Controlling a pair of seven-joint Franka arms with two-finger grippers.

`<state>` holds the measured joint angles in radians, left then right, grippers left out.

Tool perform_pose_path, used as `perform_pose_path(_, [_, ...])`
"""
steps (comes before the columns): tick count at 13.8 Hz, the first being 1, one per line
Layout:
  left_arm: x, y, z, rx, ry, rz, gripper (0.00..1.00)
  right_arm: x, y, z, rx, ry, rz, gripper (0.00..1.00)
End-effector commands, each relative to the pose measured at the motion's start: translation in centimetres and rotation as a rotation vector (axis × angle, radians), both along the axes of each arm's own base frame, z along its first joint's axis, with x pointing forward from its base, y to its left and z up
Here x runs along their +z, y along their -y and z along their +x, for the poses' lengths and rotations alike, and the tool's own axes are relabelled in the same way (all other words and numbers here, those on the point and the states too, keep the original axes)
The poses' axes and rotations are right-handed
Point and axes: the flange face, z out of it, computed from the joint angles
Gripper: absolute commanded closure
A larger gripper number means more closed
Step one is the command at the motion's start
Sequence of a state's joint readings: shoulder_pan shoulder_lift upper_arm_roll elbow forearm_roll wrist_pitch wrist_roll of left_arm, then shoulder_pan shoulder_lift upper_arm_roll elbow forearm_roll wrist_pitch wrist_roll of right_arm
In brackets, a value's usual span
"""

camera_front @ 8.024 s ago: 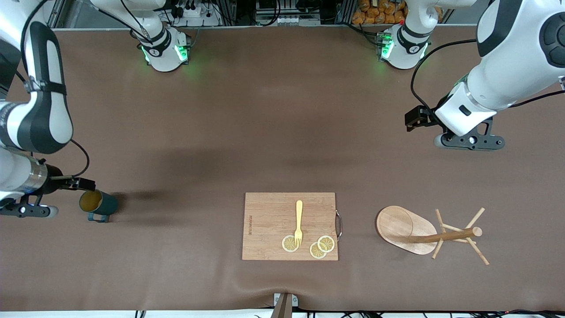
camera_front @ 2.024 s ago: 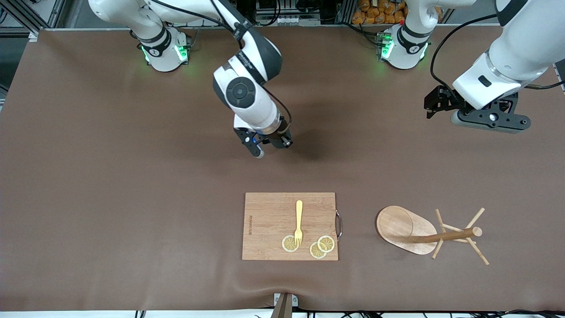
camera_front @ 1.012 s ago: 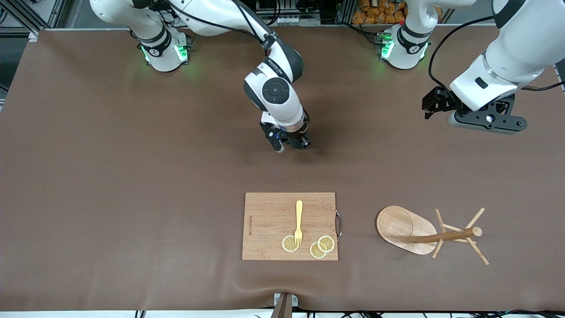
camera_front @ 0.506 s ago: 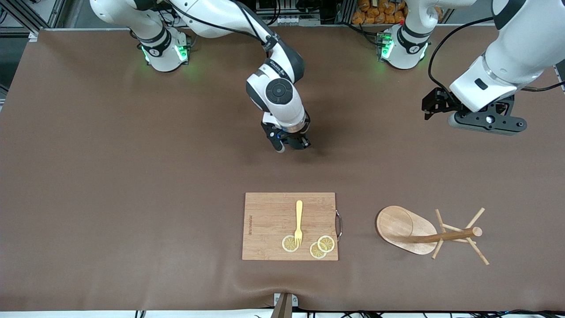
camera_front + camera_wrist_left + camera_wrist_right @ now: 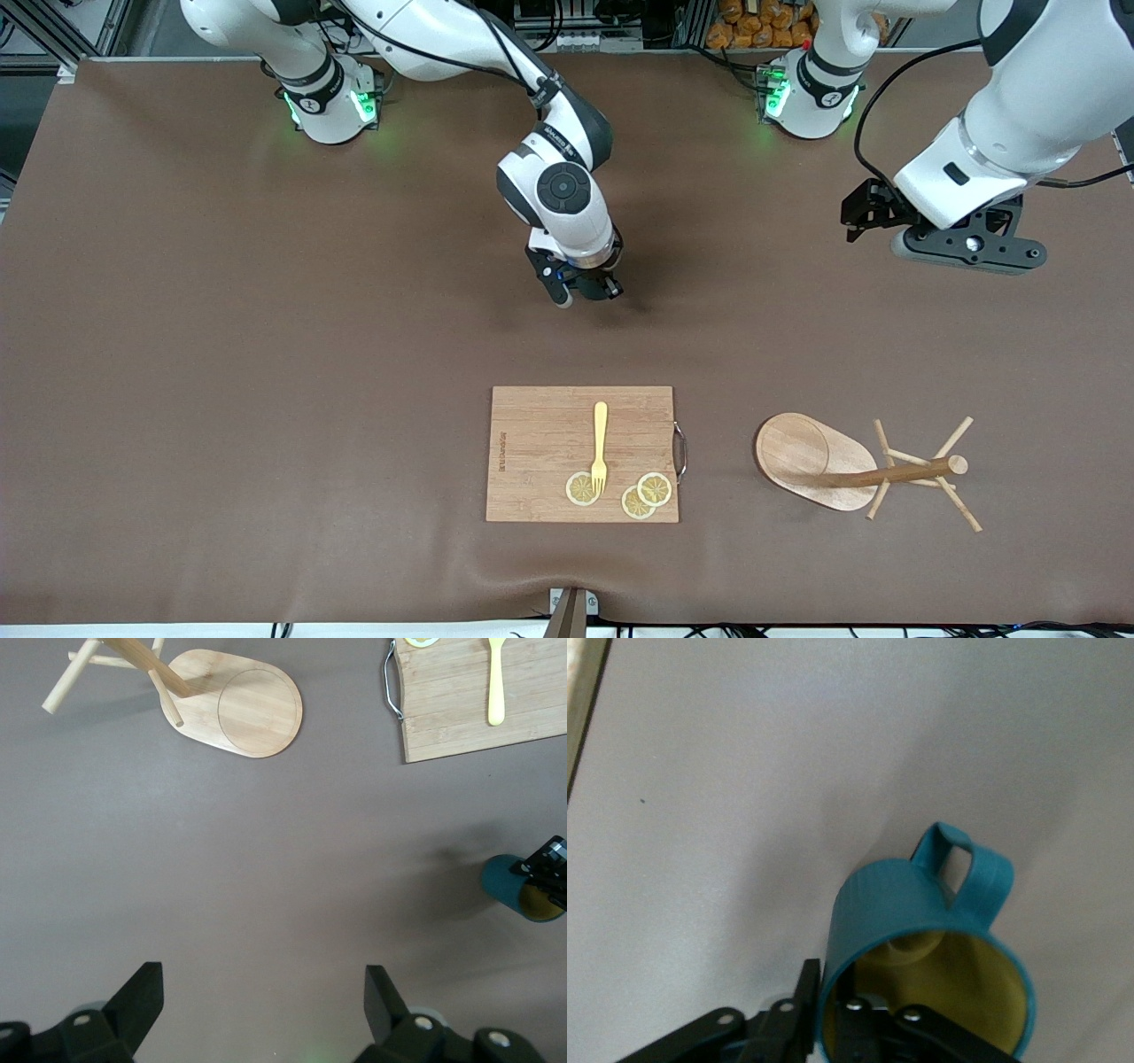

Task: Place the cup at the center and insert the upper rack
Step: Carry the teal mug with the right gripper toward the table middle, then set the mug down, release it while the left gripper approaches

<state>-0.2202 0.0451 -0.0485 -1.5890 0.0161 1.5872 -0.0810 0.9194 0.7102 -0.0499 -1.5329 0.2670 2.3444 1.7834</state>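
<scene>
The dark teal cup with a yellowish inside is held by its rim in my right gripper, one finger outside the wall and one inside. It hangs low over the middle of the table. In the front view the right gripper hides the cup. The left wrist view shows the cup too. The wooden mug tree stands upright near the front camera, toward the left arm's end; it also shows in the left wrist view. My left gripper is open and empty over bare table.
A rectangular wooden cutting board with a yellow fork and lemon slices lies nearer the front camera than the cup, beside the mug tree's base. The brown table mat covers the whole table.
The right arm has carried the cup from its own end of the table to the middle and has barely moved in the last second. The left arm has shifted slightly.
</scene>
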Motion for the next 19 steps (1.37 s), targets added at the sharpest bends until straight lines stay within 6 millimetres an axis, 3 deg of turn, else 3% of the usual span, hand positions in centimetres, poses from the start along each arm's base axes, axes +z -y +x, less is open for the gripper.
perform_pose_path(1, [0.1,0.3,0.1,0.016,0.011,0.0,0.0,0.3,-0.3,0.4,-0.015,0.012,-0.006,0.21])
perform_pose_path(2, [0.0,0.2,0.2,0.017,0.011,0.0,0.0,0.3,-0.3,0.6,-0.016,0.013,-0.005,0.13])
perform_pose_path(7, [-0.2,0.5,0.2,0.014,0.006,0.001,0.0,1.6,-0.2,1.2,-0.018,-0.001,-0.009,0.13])
perform_pose_path(8, [-0.2,0.3,0.3,0.017,0.008,0.001,0.0,2.3,-0.3,1.5,-0.017,-0.005,-0.009,0.06])
perform_pose_path(11, [-0.2,0.3,0.3,0.017,0.008,0.001,0.0,4.5,0.5,2.9,-0.022,-0.046,-0.035,0.0])
perform_pose_path(14, [-0.7,0.3,0.6,0.018,0.003,0.002,0.0,6.9,1.6,4.3,-0.032,-0.075,-0.049,0.0])
perform_pose_path(18, [-0.8,0.2,0.6,0.02,0.006,0.001,0.0,7.0,5.4,7.2,-0.075,-0.116,-0.081,0.0])
perform_pose_path(19, [-0.8,0.3,0.6,0.018,0.005,0.001,0.0,8.5,6.3,7.8,-0.081,-0.117,-0.079,0.0])
